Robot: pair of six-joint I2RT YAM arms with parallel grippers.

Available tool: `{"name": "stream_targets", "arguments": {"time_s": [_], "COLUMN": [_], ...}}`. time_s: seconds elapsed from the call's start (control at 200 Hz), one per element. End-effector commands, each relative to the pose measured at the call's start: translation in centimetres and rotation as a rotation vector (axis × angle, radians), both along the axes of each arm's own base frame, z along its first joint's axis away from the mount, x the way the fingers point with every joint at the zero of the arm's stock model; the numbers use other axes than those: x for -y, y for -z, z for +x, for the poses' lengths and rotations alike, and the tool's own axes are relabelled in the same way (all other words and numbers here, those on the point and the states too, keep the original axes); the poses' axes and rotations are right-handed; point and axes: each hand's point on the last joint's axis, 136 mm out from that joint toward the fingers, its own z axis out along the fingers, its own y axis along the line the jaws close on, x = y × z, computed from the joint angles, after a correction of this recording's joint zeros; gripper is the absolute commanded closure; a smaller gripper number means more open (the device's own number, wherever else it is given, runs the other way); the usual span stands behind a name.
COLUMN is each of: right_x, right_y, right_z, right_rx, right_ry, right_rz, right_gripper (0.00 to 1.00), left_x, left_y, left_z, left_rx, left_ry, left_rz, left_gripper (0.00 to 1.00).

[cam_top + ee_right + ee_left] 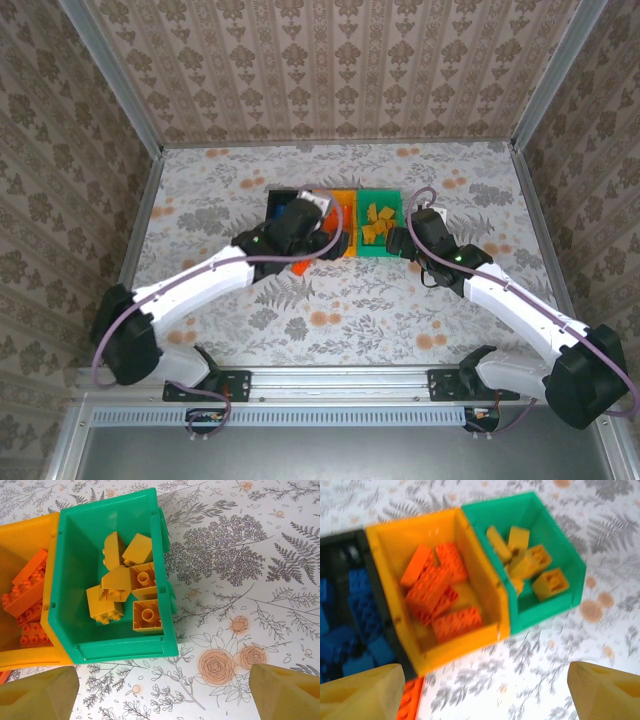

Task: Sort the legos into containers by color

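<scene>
Three joined containers stand mid-table: a black bin (340,555) holding blue legos (355,605), a yellow-orange bin (390,545) holding red-orange legos (435,590), and a green bin (540,612) holding yellow legos (535,562). One red-orange lego (411,700) lies on the table just in front of the black and yellow-orange bins. My left gripper (485,700) hovers above the bins' near edge, open, with nothing between its fingers. My right gripper (162,695) is open and empty over the table in front of the green bin (125,650).
The table has a floral cloth (400,300) and patterned walls around it. In the top view the left arm (200,280) reaches in from the left and the right arm (500,290) from the right. The loose lego (300,267) lies below the left gripper (305,215).
</scene>
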Motion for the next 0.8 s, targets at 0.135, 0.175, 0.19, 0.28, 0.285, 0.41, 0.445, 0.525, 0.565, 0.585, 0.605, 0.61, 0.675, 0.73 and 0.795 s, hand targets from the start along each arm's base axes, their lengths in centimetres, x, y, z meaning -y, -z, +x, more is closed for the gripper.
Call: {"name": "stream_targets", "arguments": {"time_s": [0.135, 0.175, 0.19, 0.28, 0.285, 0.41, 0.445, 0.525, 0.565, 0.585, 0.605, 0.61, 0.675, 0.73, 0.795], "right_x": [0.1, 0.0, 0.0, 0.0, 0.0, 0.1, 0.2, 0.3, 0.2, 0.3, 0.3, 0.3, 0.4, 0.4, 0.5], "right_y": [0.3, 0.2, 0.1, 0.0, 0.0, -0.4, -0.4, -0.5, -0.7, -0.7, -0.7, -0.7, -0.8, -0.8, -0.8], "right_z": [-0.1, -0.1, -0.1, 0.0, 0.0, -0.1, -0.2, -0.3, -0.3, -0.3, -0.4, -0.4, -0.4, -0.4, -0.5], "right_rx": [0.000, 0.001, 0.001, 0.002, 0.002, 0.005, 0.006, 0.009, 0.012, 0.013, 0.014, 0.014, 0.016, 0.019, 0.020], "right_ry": [0.012, 0.011, 0.011, 0.011, 0.011, 0.012, 0.012, 0.014, 0.013, 0.014, 0.014, 0.014, 0.016, 0.016, 0.018], "right_rz": [0.023, 0.026, 0.026, 0.030, 0.030, 0.027, 0.023, 0.022, 0.024, 0.025, 0.025, 0.025, 0.024, 0.022, 0.021], "right_gripper": [0.10, 0.10, 0.10, 0.10, 0.10, 0.10, 0.10, 0.10, 0.10, 0.10, 0.10, 0.10, 0.10, 0.10, 0.10], "left_x": [-6.2, -6.7, -6.9, -7.8, -7.8, -8.4, -8.3, -7.7, -7.6, -7.6, -7.7, -7.7, -7.5, -7.5, -7.4], "left_y": [8.1, 9.0, 9.3, 11.0, 11.0, 12.3, 12.5, 13.0, 13.4, 13.6, 13.8, 13.8, 14.4, 14.8, 15.2], "left_z": [-3.1, -3.0, -2.9, -2.0, -2.0, -0.5, -0.1, 0.4, 0.6, 0.8, 0.9, 0.9, 1.1, 1.3, 1.6], "left_rx": [-0.097, -0.096, -0.096, -0.106, -0.106, -0.098, -0.095, -0.092, -0.094, -0.094, -0.096, -0.097, -0.099, -0.100, -0.097], "left_ry": [-0.114, -0.126, -0.131, -0.159, -0.159, -0.183, -0.180, -0.165, -0.163, -0.166, -0.168, -0.168, -0.166, -0.168, -0.172], "left_rz": [0.139, 0.157, 0.165, 0.172, 0.172, 0.192, 0.199, 0.220, 0.239, 0.247, 0.255, 0.257, 0.274, 0.288, 0.310], "left_gripper": [0.13, 0.13, 0.13, 0.14, 0.14, 0.14, 0.15, 0.16, 0.17, 0.18, 0.18, 0.18, 0.18, 0.18, 0.18]}}
